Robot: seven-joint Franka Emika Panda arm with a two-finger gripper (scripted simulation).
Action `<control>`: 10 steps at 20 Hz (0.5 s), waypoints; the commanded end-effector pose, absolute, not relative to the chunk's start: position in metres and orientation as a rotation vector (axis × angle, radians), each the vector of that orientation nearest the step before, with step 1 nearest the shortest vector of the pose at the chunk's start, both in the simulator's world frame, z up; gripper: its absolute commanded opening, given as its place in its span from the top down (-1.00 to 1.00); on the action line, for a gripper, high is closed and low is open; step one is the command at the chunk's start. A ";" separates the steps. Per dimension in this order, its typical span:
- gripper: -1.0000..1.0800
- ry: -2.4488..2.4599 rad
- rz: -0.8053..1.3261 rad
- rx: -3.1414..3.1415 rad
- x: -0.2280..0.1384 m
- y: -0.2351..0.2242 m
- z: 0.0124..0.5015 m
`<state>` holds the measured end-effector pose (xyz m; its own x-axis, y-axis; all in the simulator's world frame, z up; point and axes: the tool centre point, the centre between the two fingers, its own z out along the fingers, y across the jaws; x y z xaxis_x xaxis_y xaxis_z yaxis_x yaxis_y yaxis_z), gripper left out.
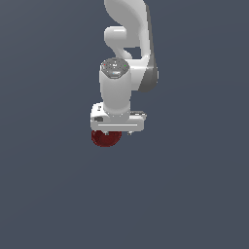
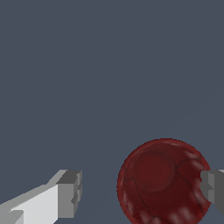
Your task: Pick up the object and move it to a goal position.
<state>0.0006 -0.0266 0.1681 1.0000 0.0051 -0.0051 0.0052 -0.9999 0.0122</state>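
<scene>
We count one arm, one end effector and one object; the surface under them, a flat slate-grey counter, carries nothing else that we can make out. We find no brand, label or writing on any part in either view. The arm is smooth white with rounded joint housings, a grey band at one side of its lower segment, and a dark glossy cap on the wrist joint. The end effector body is a white, boxy bar set crosswise under the wrist. In the wrist view we see two fingers: one white with a blocky grey pad, the other showing only its grey tip at the frame edge. The jaws stand spread apart, and the object lies between them, off-centre: its rim meets or nearly meets the second pad, while a clear gap separates it from the first. We cannot tell whether that contact is real. The object is dark red, round in outline, glossy, with faint paler flecks along one edge. In the exterior view it peeks out beneath the end effector, toward the exterior view's left.
</scene>
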 end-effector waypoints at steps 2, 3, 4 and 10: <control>-0.23 0.008 -0.007 3.129 0.001 -0.027 0.169; -0.23 0.009 -0.002 3.129 0.002 -0.028 0.170; -0.23 0.010 0.004 3.128 0.003 -0.030 0.173; -0.23 0.013 0.023 3.125 0.006 -0.035 0.180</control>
<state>0.0061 -0.0350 0.1801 0.9999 0.0076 0.0153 0.0073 -0.9998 0.0171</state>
